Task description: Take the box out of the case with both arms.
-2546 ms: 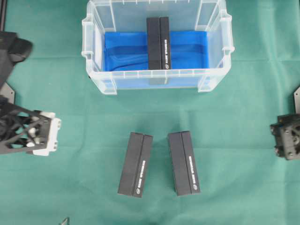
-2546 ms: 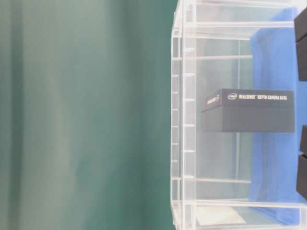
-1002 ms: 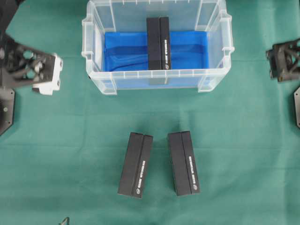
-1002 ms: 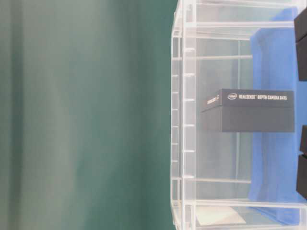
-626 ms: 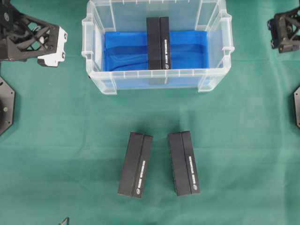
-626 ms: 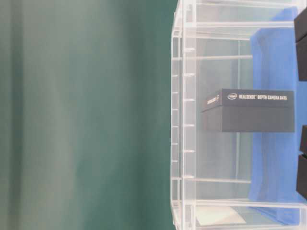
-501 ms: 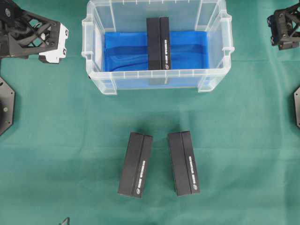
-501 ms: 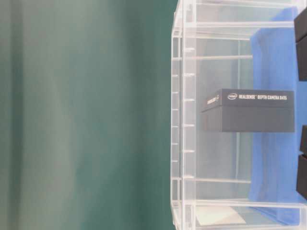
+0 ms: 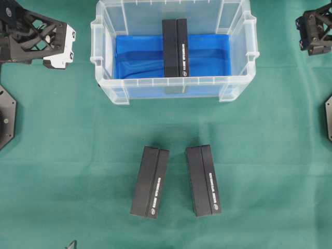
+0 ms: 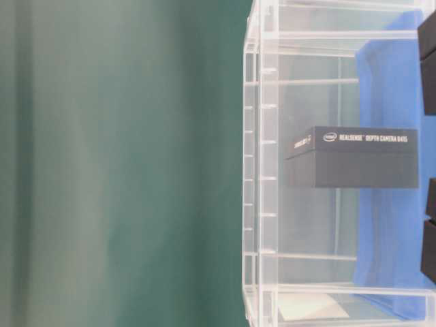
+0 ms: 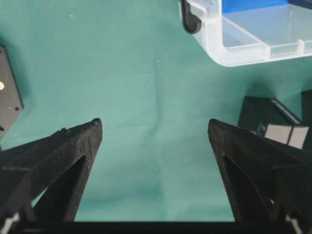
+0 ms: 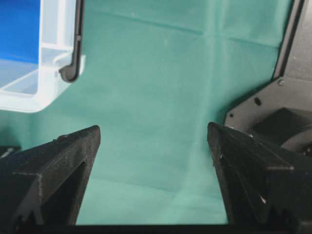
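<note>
The clear case (image 9: 171, 82) stands at the far middle of the green cloth, with a blue liner (image 9: 140, 54) at its bottom. One black box (image 9: 175, 46) lies inside it at the centre; the table-level view shows this box (image 10: 354, 158) through the case wall (image 10: 262, 170). My left gripper (image 9: 54, 44) hangs outside the case's left wall, and in its wrist view the left gripper (image 11: 155, 122) is open over bare cloth. My right gripper (image 9: 315, 33) hangs off the case's right side. The right gripper (image 12: 153, 127) is open too, holding nothing.
Two more black boxes (image 9: 150, 181) (image 9: 203, 180) lie side by side on the cloth in front of the case. Arm base plates sit at the left edge (image 9: 6, 116) and right edge (image 9: 328, 116). A case corner (image 11: 243, 48) shows in the left wrist view.
Both arms swung from the near sides toward the far end and now flank the case. In the last half second they barely moved. The boxes stayed put.
</note>
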